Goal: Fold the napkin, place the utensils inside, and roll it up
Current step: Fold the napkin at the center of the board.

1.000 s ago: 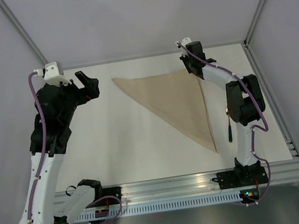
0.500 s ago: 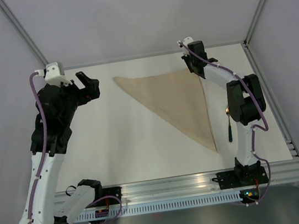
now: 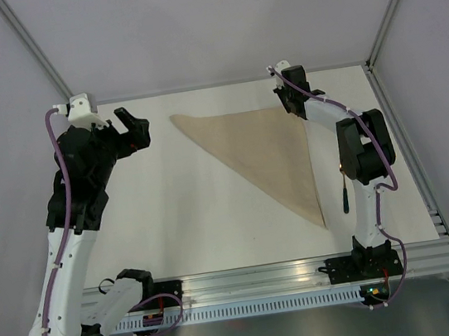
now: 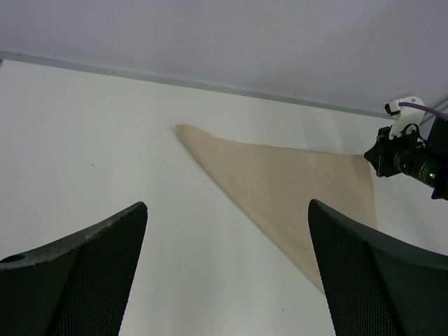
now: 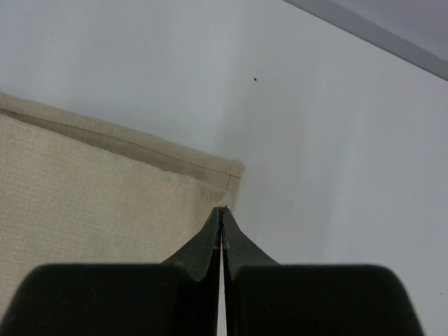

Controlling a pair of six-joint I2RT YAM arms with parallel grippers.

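— Right pincer (image 5: 222, 210) is pressed together at the far right corner of the napkin (image 3: 268, 149), which lies as a folded triangle on the surface. Left pincer (image 4: 225, 206) is spread, aloft.

— Lift off straight so the layers keep aligned. The fork (image 3: 344, 194) lies beside that arm.

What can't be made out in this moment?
Tines of the fork: top view, right arm mostly covers them.
Whether the shut right gripper pinches the napkin corner: right wrist view, fingertips hide the contact.
Napkin's near tip: left wrist view, behind the left gripper.
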